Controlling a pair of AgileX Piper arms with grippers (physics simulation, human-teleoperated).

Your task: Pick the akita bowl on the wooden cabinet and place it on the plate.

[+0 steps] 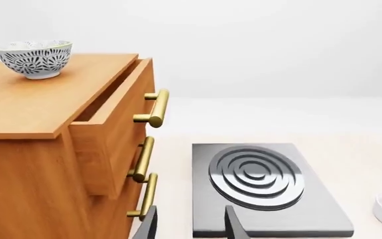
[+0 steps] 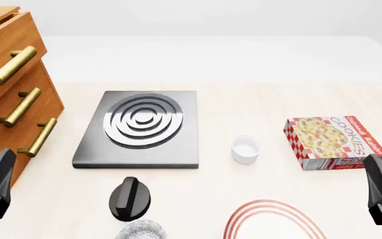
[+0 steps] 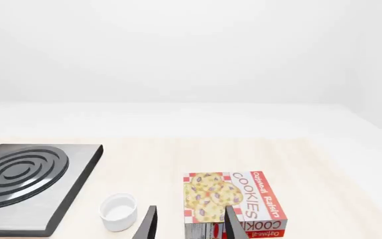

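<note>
Pale wooden table (image 2: pixel 244 99) under blank white backdrop. Wooden cabinet (image 1: pixel 38 164) at far left, top drawer pulled ajar, three brass bar handles. Grey stove (image 2: pixel 138 129) just beside cabinet. Cookie box (image 2: pixel 334 142) at right. Plate (image 2: pixel 244 219) with red rings at near edge. Akita bowl (image 1: pixel 33 58) upright atop cabinet. Small white cup (image 2: pixel 245 149) between stove and box. Black knob (image 2: pixel 130 198) near stove. Left gripper (image 1: pixel 187 224) and right gripper (image 3: pixel 187 224): fingers spread, holding nothing.
</note>
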